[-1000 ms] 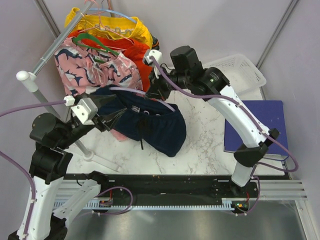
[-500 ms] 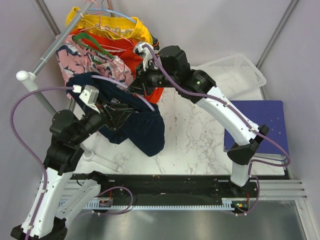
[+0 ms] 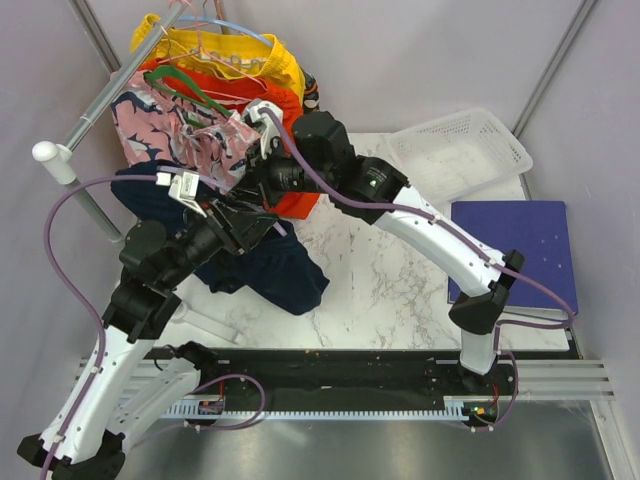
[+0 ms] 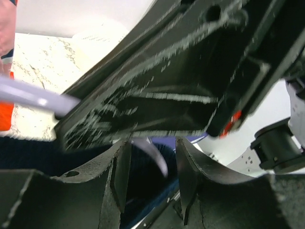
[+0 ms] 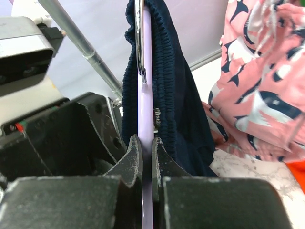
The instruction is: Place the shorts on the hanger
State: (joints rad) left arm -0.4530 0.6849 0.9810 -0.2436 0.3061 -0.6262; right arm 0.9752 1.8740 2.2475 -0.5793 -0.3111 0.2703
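Shorts (image 3: 275,275): navy, hung on hanger (image 5: 144,90), held up left of bench (image 3: 400,270) centre, just beside pink shark-print shorts (image 3: 180,135) on rail (image 3: 110,85). Lower end is low over bench; can't tell if touching. R wrist view: elastic waistband lies close along the hanger bar.

R end effector (image 5: 144,148) is pinched tight on the hanger bar. L end effector (image 4: 151,181) has a narrow gap, w/ navy cloth + a pale strip in it; can't tell if it grips.

Step, prob.: carry loaded hanger to rail. To do well: keep R pinch firm, bar level, arms in sync so waistband doesn't slip; don't snag the pink pair.

Vs 1 s ago: shorts + R arm are further left, twd rail. R arm is stretched more.
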